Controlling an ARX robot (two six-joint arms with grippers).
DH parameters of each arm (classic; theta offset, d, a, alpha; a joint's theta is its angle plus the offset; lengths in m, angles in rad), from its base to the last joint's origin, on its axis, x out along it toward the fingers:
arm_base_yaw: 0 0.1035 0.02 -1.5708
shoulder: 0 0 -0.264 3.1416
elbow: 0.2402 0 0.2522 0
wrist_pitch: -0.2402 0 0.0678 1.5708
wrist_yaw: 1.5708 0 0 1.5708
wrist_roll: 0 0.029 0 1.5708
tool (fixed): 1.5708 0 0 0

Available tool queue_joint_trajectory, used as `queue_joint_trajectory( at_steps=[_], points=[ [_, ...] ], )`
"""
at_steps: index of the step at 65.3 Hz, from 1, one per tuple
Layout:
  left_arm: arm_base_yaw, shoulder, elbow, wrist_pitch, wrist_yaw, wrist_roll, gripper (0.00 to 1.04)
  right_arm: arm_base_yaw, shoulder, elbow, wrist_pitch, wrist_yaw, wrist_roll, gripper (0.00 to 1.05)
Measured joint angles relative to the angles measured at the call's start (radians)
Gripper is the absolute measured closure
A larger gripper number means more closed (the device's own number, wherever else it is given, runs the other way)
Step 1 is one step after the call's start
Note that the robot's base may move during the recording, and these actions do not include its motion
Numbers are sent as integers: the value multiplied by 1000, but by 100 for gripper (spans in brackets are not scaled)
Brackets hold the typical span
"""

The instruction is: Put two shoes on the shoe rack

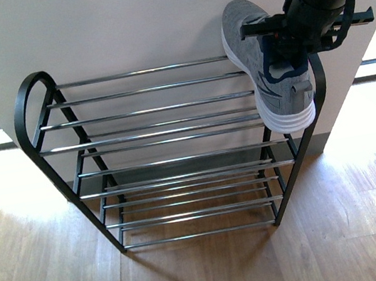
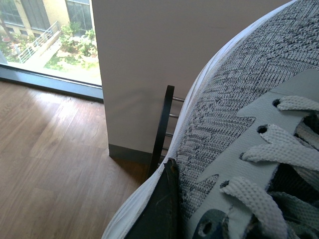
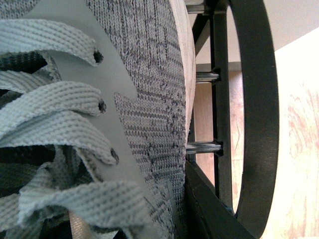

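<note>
My right gripper (image 1: pixel 283 29) is clamped on a grey sneaker (image 1: pixel 264 77), which hangs toe up and heel down over the right end of the shoe rack (image 1: pixel 158 132), by the top tier. I can't tell whether it touches the rods. The rack stands on the wooden floor (image 1: pixel 52 278) against the white wall (image 1: pixel 125 21). My left gripper (image 2: pixel 160 209) holds a second grey sneaker (image 2: pixel 239 99) aloft, off the rack's left end.
</note>
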Motion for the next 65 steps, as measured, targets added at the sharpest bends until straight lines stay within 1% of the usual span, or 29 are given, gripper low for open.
queue_joint_trajectory(
  at_steps=[8, 18, 20, 23, 28, 32, 37, 39, 46, 49, 54, 56, 61, 65],
  points=[
    [0, 0, 0, 0, 0, 0, 103, -16, 28, 42, -35, 2, 47, 101],
    [0, 0, 0, 0, 0, 0, 103, -31, 48, 74, -49, -5, 54, 100],
    [0, 0, 0, 0, 0, 0, 103, -32, 49, 76, -48, -3, 55, 96],
    [0, 0, 0, 0, 0, 0, 103, -34, 49, 79, -36, -2, 55, 87],
    [0, 0, 0, 0, 0, 0, 103, -35, 41, 76, -9, -18, 55, 77],
    [0, 0, 0, 0, 0, 0, 103, -32, 5, 38, 35, -31, 53, 63],
    [0, 0, 0, 0, 0, 0, 103, -30, -37, -8, 73, -51, 49, 53],
    [0, 0, 0, 0, 0, 0, 103, -31, -72, -47, 101, -65, 48, 46],
    [0, 0, 0, 0, 0, 0, 103, -31, -172, -155, 181, -110, 40, 30],
    [0, 0, 0, 0, 0, 0, 103, -31, -237, -225, 229, -139, 27, 21],
    [0, 0, 0, 0, 0, 0, 103, -34, -341, -338, 307, -185, 11, 10],
    [0, 0, 0, 0, 0, 0, 103, -37, -389, -389, 343, -203, -5, 8],
    [0, 0, 0, 0, 0, 0, 103, -43, -489, -500, 435, -236, -52, 10],
    [0, 0, 0, 0, 0, 0, 103, -58, -596, -617, 525, -294, -114, 9]
  ],
)
